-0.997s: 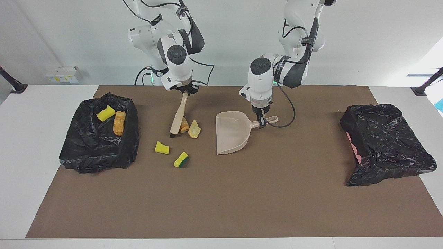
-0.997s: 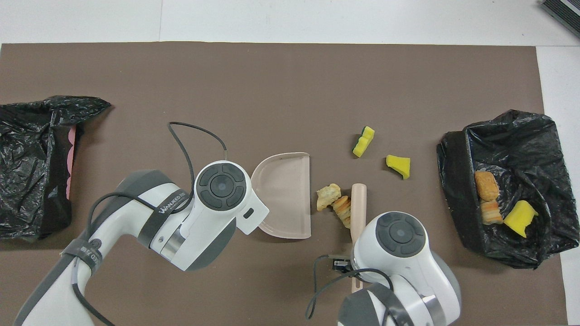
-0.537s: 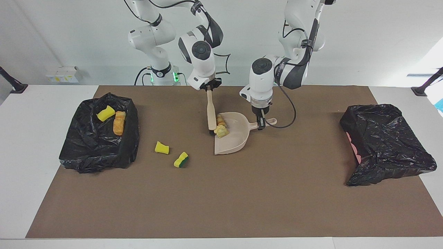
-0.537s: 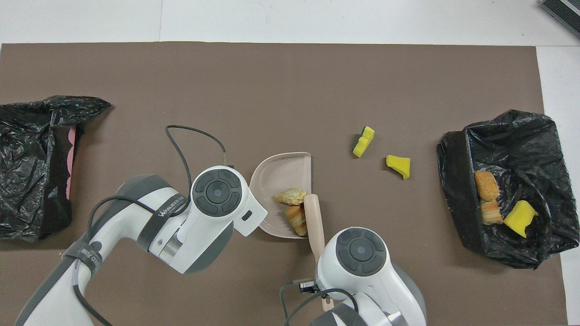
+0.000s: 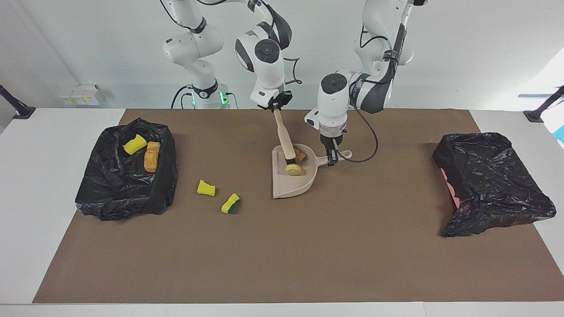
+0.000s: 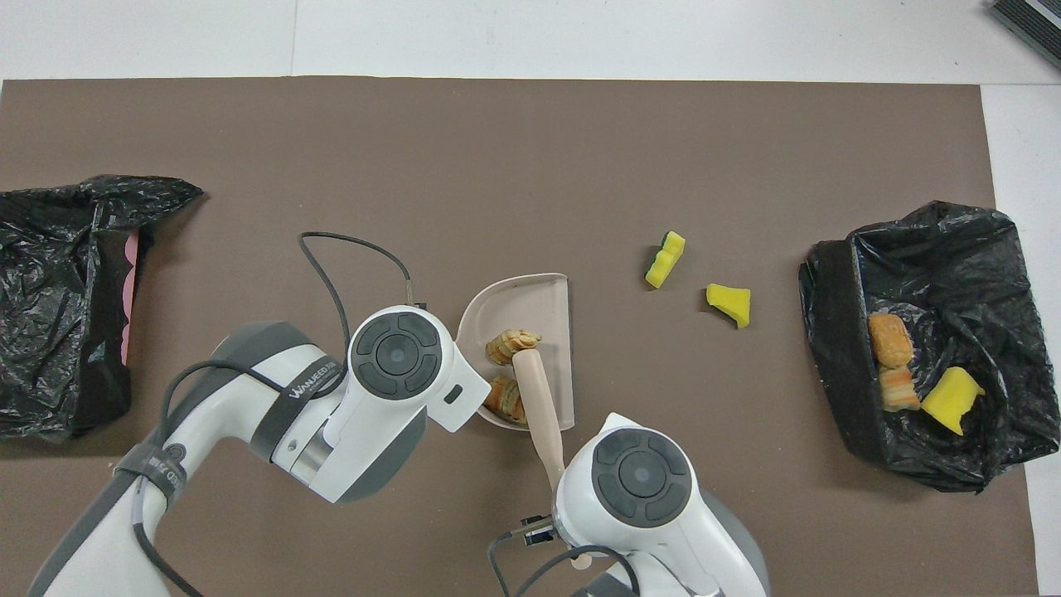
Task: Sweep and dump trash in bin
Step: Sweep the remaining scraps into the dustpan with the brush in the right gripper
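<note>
Brown matting covers the table, a black-lined bin (image 5: 128, 176) at each end. Right gripper (image 5: 274, 105) clamps the brush (image 5: 285, 141), left gripper (image 5: 331, 155) pinches the dustpan (image 5: 293, 182) handle. Two bread lumps (image 5: 295, 169) lie in the pan at the brush tip; two sponge scraps (image 5: 205, 188) lie between pan and bin.

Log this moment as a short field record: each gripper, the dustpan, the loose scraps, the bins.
left gripper: shut on the dustpan handle
right gripper: shut on the brush, its head inside the dustpan
dustpan: on the brown mat, holds two bread lumps
loose scraps: two sponge pieces on the mat, between the dustpan and the filled bin
filled bin: at the right arm's end, holds a sponge piece and bread lumps
other bin: at the left arm's end, no trash visible inside
</note>
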Controlling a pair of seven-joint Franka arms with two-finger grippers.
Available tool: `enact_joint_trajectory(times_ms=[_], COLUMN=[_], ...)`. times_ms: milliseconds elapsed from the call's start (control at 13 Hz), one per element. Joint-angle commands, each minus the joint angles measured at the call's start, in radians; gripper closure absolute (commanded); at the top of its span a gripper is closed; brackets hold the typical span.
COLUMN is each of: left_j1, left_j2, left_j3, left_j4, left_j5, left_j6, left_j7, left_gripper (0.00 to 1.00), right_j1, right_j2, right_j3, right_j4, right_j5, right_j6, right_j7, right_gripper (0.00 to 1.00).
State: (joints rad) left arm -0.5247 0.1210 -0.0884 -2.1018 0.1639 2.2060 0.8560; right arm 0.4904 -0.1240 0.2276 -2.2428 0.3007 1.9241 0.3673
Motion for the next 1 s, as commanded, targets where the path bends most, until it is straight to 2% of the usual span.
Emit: enact_joint_trajectory(times_ms=[0, 230, 460, 613, 690, 843, 920], left_j1=[0.011, 0.015, 0.012, 0.017, 0.031, 0.058, 0.058], left_j2=[-0.018, -0.02, -0.018, 0.003, 0.014, 0.02, 0.023], left_j3=[0.006, 0.004, 0.004, 0.004, 0.004, 0.006, 0.007], left_j4=[-0.026, -0.024, -0.014, 0.058, 0.069, 0.08, 0.092], left_j5=[0.008, 0.008, 0.006, 0.006, -0.021, -0.15, -0.153], left_j6=[0.032, 0.012, -0.015, -0.108, -0.145, -0.164, -0.167], left_j7=[-0.046, -0.046, -0.051, -0.061, -0.061, -0.061, -0.064], left_gripper=[1.0, 1.0, 1.0, 1.0, 1.0, 1.0, 1.0], right_j1=[-0.018, -0.029, -0.107, -0.2, -0.246, -0.323, -0.358], right_j2=[0.067, 0.109, 0.118, 0.153, 0.162, 0.171, 0.176], right_j3=[0.001, -0.007, -0.004, -0.004, -0.004, -0.005, -0.005], right_j4=[0.092, 0.176, 0.209, 0.229, 0.229, 0.227, 0.224], right_j5=[0.011, -0.008, -0.081, -0.11, -0.139, -0.222, -0.266], right_j6=[0.006, 0.001, 0.001, -0.002, -0.002, -0.01, -0.013], right_j7=[-0.025, -0.005, -0.022, -0.056, -0.095, -0.117, -0.117], right_gripper=[1.0, 1.0, 1.0, 1.0, 1.0, 1.0, 1.0])
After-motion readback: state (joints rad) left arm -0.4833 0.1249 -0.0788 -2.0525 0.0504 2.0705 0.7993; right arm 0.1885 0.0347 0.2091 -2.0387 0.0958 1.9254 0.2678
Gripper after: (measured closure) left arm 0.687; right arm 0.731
